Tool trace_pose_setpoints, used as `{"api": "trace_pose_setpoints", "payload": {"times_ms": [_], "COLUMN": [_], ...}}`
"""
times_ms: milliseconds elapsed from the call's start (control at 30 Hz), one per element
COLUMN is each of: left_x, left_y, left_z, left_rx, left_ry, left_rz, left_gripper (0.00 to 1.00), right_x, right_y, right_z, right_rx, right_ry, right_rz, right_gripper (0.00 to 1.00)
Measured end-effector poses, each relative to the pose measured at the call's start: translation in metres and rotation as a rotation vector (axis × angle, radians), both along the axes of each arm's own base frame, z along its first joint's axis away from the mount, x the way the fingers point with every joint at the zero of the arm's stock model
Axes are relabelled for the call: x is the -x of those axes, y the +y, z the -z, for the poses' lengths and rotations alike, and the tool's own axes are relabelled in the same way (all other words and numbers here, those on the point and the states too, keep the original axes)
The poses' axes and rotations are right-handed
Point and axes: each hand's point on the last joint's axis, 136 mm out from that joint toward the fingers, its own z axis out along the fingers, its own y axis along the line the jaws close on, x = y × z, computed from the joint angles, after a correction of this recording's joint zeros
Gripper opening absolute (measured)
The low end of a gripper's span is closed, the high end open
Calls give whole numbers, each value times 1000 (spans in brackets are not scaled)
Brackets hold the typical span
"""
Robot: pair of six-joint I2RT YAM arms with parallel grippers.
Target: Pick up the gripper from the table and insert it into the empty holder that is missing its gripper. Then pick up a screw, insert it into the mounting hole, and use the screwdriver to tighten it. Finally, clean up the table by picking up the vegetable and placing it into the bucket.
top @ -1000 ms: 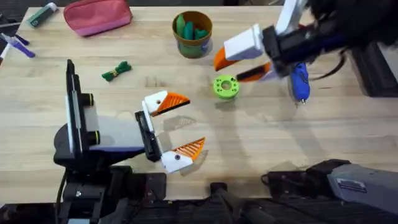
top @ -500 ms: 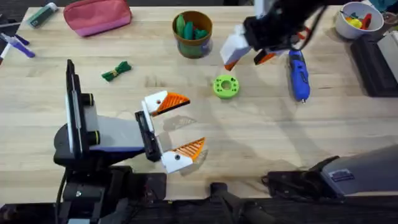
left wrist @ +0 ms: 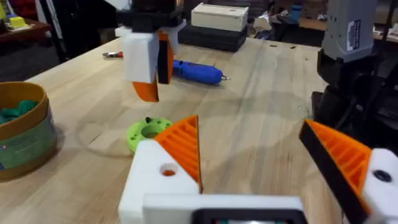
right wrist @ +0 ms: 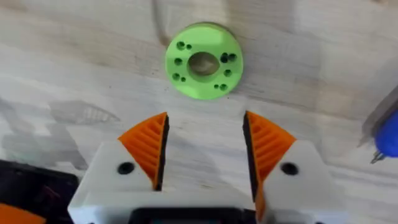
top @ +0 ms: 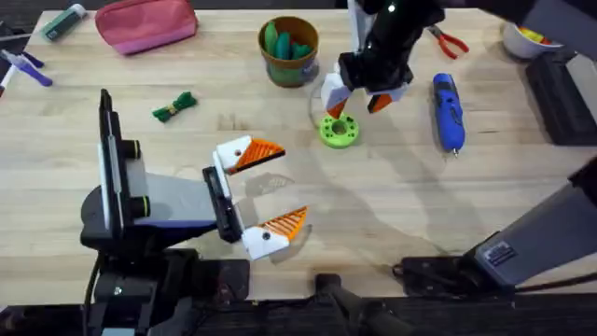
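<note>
The right gripper (top: 356,99) hangs just above the green disc (top: 338,130) on the worktop (top: 420,196), with its jaws open and nothing between them. The left gripper (top: 270,191) rests low near the front with its jaws wide open too. The screwdriver (top: 449,112) lies to the right of the disc, the vegetable (top: 174,106) lies far to the left, and the bucket (top: 289,51) stands at the back.
</note>
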Motion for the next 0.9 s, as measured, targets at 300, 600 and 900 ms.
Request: {"api": "trace_pose_setpoints", "payload": {"times_ms": [300, 600, 900], "left_x": [0, 0, 0], "left_y": [0, 0, 0], "left_z": [0, 0, 0], "left_rx": [0, 0, 0], "left_ry": [0, 0, 0], "left_rz": [0, 0, 0], "left_gripper": [988, 988, 988], "right_x": [-7, -13, -23], "right_y": [4, 5, 8], "right_z": [15, 40, 48], "right_rx": [12, 54, 41], "right_ry": [27, 62, 48], "right_rz": [238, 388, 443], "right_gripper": [600, 466, 440]}}
